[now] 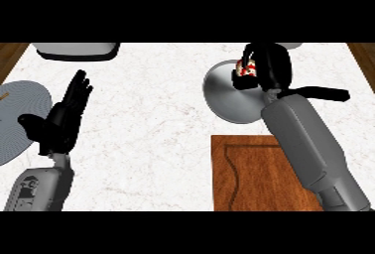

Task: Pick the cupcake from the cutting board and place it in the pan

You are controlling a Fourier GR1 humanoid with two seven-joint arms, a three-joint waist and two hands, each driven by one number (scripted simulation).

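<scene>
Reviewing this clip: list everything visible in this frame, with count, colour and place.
Counter: one, white marbled, fills the view.
Cutting board: one, brown wood, lower right, bare.
Pan: one, grey with black handle, upper right.
Cupcake: one, white with red, held over the pan.
Plate: one, grey, left edge.
Grey object: one, top left, cut off.
Left hand: black, open, resting at left.
Right hand: black, curled round the cupcake.

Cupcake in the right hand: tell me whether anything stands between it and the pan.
Nothing visible does. The black right hand is curled round the white, red-dotted cupcake directly over the round grey metal pan, whose bowl shows bare beneath it.
</scene>
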